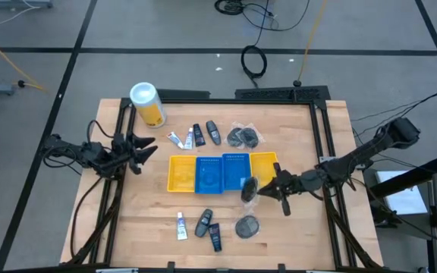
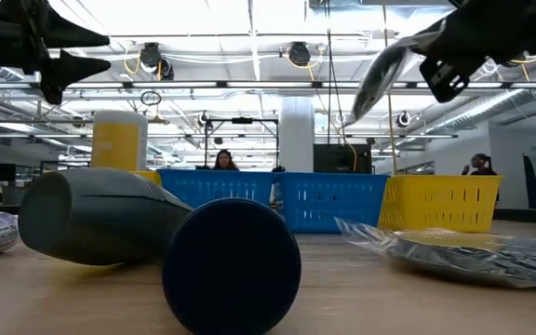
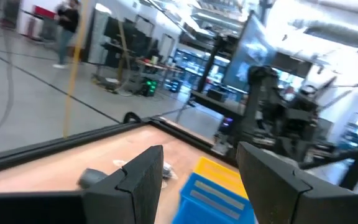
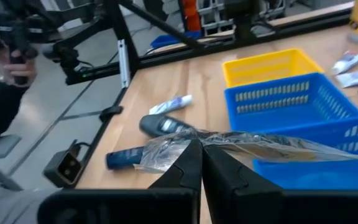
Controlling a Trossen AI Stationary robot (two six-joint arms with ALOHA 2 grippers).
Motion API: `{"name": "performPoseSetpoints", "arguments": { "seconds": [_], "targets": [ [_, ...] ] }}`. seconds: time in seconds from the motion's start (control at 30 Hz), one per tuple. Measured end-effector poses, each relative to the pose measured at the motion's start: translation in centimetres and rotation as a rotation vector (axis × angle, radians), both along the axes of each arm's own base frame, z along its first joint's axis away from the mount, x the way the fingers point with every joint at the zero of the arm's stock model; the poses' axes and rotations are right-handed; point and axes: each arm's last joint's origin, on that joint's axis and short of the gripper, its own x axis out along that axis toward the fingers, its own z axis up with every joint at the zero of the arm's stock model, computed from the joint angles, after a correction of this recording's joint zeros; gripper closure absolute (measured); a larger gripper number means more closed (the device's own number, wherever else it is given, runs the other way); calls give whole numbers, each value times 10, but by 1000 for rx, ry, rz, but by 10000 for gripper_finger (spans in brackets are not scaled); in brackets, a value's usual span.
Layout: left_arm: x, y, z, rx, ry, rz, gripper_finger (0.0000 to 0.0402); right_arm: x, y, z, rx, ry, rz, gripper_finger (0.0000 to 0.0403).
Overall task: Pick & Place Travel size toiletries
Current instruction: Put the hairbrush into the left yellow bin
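My right gripper (image 1: pixel 266 189) is shut on a clear packet with dark round contents (image 1: pixel 249 189), held in the air at the near edge of the right blue bin (image 1: pixel 236 170). The same packet (image 2: pixel 378 79) shows high up in the low view. My left gripper (image 1: pixel 147 149) hovers open at the table's left, with nothing between its fingers (image 3: pixel 143 179). Other toiletries lie flat on the table. White tubes (image 1: pixel 175 139), dark bottles (image 1: pixel 199 135) and packets (image 1: pixel 243 136) lie beyond the bins. A tube (image 1: pixel 181 225), a grey oval piece (image 1: pixel 204 223), a navy bottle (image 1: pixel 215 236) and a packet (image 1: pixel 247 226) lie on the near side. My right gripper pinches the packet's crumpled clear edge (image 4: pixel 190 140) between its two fingers. The fingers come from the table's right, about level. The packet (image 4: pixel 260 147) juts out beyond the fingertips, lifted clear of the table and slanting down a little.
Four bins stand in a row mid-table: yellow (image 1: pixel 180 173), blue (image 1: pixel 209 174), blue, and yellow (image 1: pixel 265 161). A big yellow canister with a white lid (image 1: pixel 147 102) stands at the far left. People show in the room beyond (image 2: pixel 222 160).
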Motion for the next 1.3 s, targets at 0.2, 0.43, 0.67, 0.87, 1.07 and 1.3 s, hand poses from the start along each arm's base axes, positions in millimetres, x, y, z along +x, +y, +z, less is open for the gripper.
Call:
{"name": "performPoseSetpoints", "arguments": {
  "seconds": [0.2, 0.43, 0.67, 0.87, 1.07, 1.3],
  "targets": [
    [1, -1, 1, -2, -13, -34, 195, 9, -7, 13, -74, 35, -32, 403],
    [19, -9, 7, -6, -43, -117, 195, 19, -19, 29, -167, 21, -42, 403],
    [49, -20, 6, -25, -76, -158, 195, 28, -29, 49, -270, -48, -51, 403],
    [70, -26, 2, -117, -162, -186, 195, 36, -32, 67, -358, -99, -60, 403],
    [100, -24, -4, -163, -152, -250, 195, 50, -34, 76, -435, -111, -57, 403],
    [155, -21, 13, -119, -133, -381, 195, 69, -32, 82, -478, -115, 6, 403]
  ]
}}
